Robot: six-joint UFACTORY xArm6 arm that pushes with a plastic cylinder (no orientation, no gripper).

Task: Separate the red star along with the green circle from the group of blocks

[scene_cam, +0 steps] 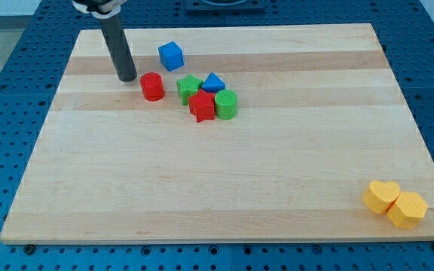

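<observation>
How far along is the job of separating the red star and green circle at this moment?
Done: nothing visible. The red star and green circle sit packed against the green star and blue triangle.
In hand: my tip rests to the view's left of the red cylinder, away from the cluster.
Left: pushing both target blocks clear of the group.
</observation>
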